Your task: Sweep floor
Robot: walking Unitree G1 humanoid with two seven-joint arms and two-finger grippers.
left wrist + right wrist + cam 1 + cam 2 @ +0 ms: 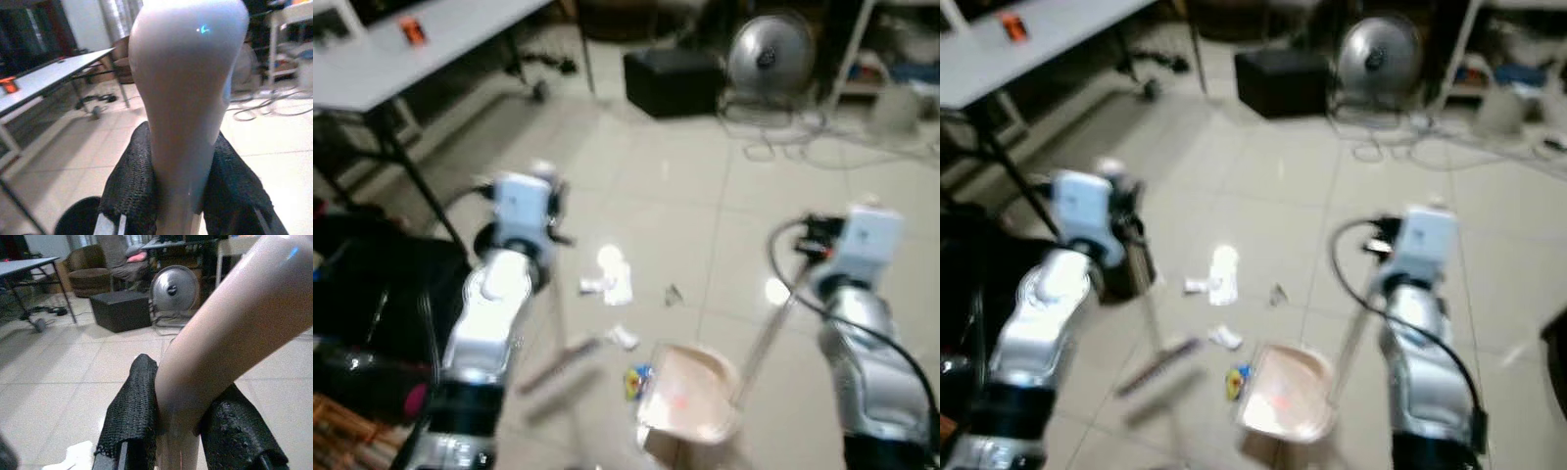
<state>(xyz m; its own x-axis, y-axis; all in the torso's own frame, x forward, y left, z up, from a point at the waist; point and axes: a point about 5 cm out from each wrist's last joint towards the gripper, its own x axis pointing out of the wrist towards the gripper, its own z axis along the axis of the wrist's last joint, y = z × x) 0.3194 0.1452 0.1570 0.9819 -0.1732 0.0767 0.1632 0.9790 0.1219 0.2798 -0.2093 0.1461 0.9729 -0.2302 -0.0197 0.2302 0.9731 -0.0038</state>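
My left gripper (178,196) clamps broom handle (188,98), brush (563,357) low beside paper scraps (612,279). Right gripper (188,435) grips dustpan handle (234,328), pan (690,397) flat on tiles, mouth facing litter for catch.

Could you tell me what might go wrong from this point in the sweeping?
1. The white paper scraps lie spread apart ahead of the dustpan, so a hasty stroke of the broom could scatter them rather than gather them.
2. The small yellow-and-blue wrapper sits at the dustpan's side edge and might slip past it.
3. Loose cables trail over the floor near the fan; the broom could snag them if the robot moves that way.
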